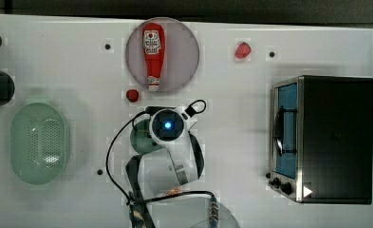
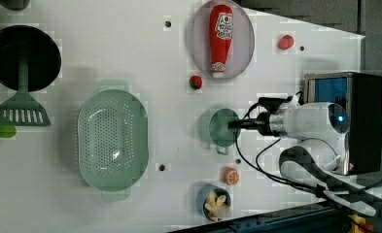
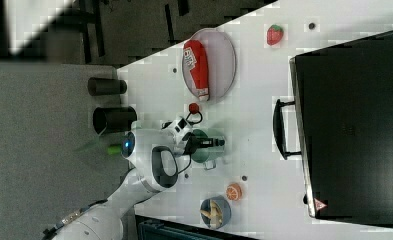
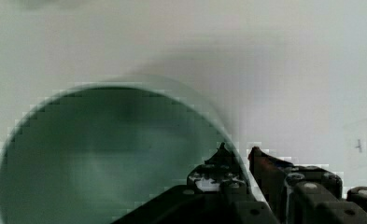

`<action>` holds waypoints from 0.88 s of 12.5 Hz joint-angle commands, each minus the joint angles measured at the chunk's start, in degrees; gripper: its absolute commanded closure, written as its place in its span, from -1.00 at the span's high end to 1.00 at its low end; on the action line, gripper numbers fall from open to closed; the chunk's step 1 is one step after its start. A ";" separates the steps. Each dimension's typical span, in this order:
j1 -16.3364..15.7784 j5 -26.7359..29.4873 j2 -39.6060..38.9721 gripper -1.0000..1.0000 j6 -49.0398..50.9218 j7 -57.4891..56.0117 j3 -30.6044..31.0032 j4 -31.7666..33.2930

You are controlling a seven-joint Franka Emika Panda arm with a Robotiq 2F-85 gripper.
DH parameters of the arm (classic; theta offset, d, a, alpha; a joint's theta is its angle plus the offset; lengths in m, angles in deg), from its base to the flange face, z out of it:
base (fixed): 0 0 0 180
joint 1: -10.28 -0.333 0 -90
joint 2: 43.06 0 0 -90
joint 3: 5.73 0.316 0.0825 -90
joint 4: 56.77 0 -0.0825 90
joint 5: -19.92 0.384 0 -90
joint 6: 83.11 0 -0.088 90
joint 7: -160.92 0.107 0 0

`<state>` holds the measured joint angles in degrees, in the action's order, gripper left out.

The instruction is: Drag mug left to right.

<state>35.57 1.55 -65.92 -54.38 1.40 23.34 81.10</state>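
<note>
- The mug [image 2: 222,127], a small pale-green cup, stands on the white bench [image 1: 231,118] near the middle, between the colander [image 2: 112,139] on the left view's left and the toaster oven [image 1: 322,138] on the top view's right.
- The gripper [image 4: 237,156] reaches over the mug's rim; in the wrist view one finger [image 4: 218,161] sits inside the cup and the other outside, with the cup wall between them.
- The jaws are closed narrowly on the mug's wall, gripping it at the rim.
- In the top view the arm covers most of the mug [image 1: 139,135], leaving a green sliver on the top view's left of the wrist.
- A ketchup bottle [image 1: 153,54] lies on a grey plate [image 1: 184,52] at the far side of the bench, with a small red fruit [image 1: 132,95] just beside the plate.
- A strawberry [image 1: 242,50] lies well apart, toward the top view's right.
- In the left view an orange slice [image 2: 231,175] and a blue bowl [image 2: 201,196] of pale pieces sit near the mug, toward the bench edge.
</note>
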 commanded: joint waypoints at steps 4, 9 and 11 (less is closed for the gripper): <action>6.14 0.08 1.34 -0.65 0.38 -6.69 -1.13 -0.22; 9.77 0.08 1.39 -0.65 0.63 -11.75 -1.32 -0.29; 11.23 0.09 1.41 -0.65 0.64 -12.03 -1.93 -0.43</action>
<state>44.88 1.86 -65.68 -53.87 -7.60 22.22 80.99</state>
